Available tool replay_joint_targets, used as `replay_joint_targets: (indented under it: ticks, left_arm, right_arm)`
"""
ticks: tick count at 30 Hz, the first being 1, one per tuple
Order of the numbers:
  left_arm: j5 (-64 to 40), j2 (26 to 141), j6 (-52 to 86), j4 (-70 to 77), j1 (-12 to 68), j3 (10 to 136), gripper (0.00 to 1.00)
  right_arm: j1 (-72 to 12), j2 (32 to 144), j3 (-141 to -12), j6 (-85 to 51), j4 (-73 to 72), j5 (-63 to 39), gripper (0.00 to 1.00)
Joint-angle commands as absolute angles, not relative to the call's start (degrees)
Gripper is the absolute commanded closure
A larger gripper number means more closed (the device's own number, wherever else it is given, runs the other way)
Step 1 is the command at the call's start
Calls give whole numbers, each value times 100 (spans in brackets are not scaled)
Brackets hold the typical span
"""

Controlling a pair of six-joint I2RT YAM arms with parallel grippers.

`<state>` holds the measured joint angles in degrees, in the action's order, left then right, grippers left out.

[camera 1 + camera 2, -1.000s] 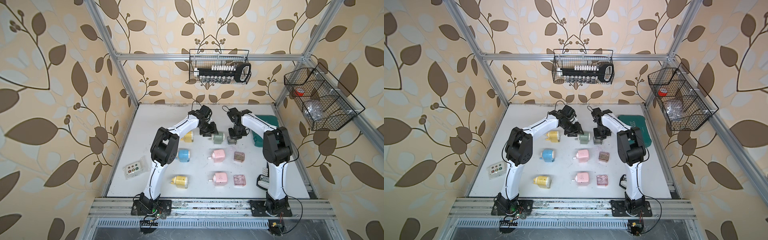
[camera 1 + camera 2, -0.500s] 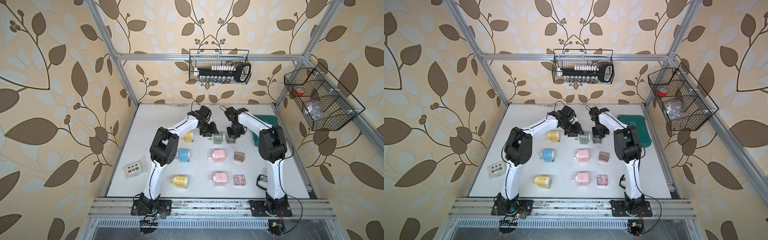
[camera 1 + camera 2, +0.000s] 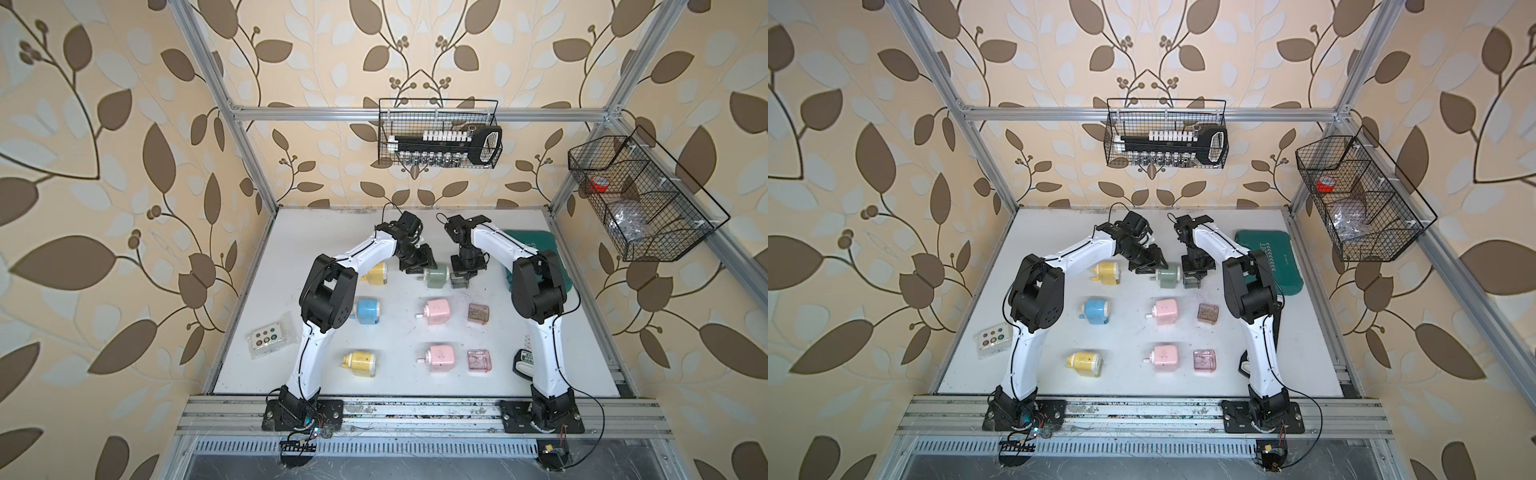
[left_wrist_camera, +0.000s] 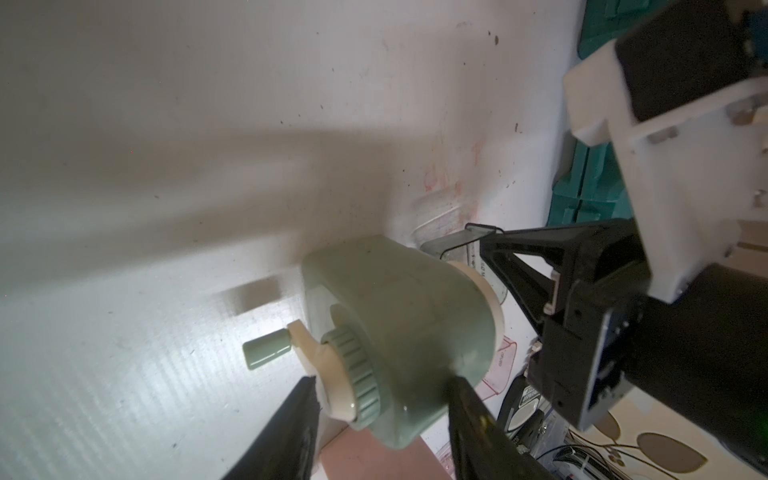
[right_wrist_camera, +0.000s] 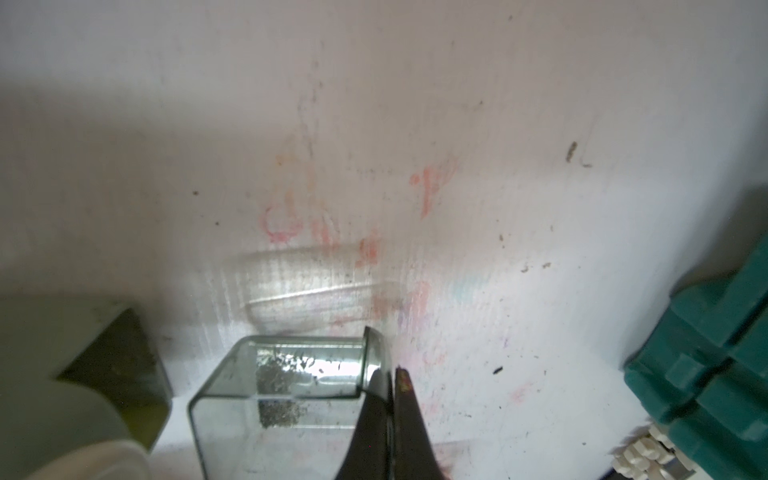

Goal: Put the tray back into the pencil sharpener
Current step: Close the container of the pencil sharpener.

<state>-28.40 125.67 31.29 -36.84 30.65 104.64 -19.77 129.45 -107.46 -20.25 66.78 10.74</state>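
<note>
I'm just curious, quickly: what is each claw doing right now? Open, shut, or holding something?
Left gripper: closed on the green sharpener.
Right gripper: closed, pinching the end wall of the clear tray.

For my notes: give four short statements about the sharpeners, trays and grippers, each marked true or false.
1. The left gripper holds the green sharpener between its fingers. True.
2. The grey tray already sits inside the green sharpener. False: it is outside, next to the open slot.
3. The right gripper is shut on the grey tray's wall. True.
4. The pink sharpeners hold their trays. False: the pink sharpeners each have a loose tray beside them.
</note>
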Motion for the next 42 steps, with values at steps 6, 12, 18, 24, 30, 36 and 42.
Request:
replay_joint_targets:
  ticks: [6, 12, 18, 24, 30, 36, 42]
  left_arm:
    - [-2505, 12577, 3104, -4157, 3007, 10213, 49]
    - [-2508, 12573, 3104, -4147, 3008, 10190, 49]
    - [-2516, 12572, 3115, -4122, 3010, 10160, 49]
    - [-2531, 12577, 3111, -4105, 3015, 10136, 49]
    - [-2522, 12566, 3110, -4105, 3013, 10108, 49]
    - [-2531, 12584, 3106, -4096, 3014, 10092, 49]
    - [-2525, 12595, 3098, -4118, 3009, 10094, 49]
  right_arm:
    - [-2100, 13195, -11004, -2214, 6786, 1081, 100]
    - [-2134, 13277, -11137, -2259, 6802, 1049, 100]
    - [-2174, 13299, -11156, -2258, 6761, 944, 100]
    - [-2178, 13155, -11012, -2276, 6490, 606, 100]
    - [-2175, 12972, -10850, -2240, 6235, 403, 100]
    - [-2179, 12881, -10725, -2223, 6061, 145, 100]
    - [-2178, 12738, -10644, -2206, 5956, 89, 100]
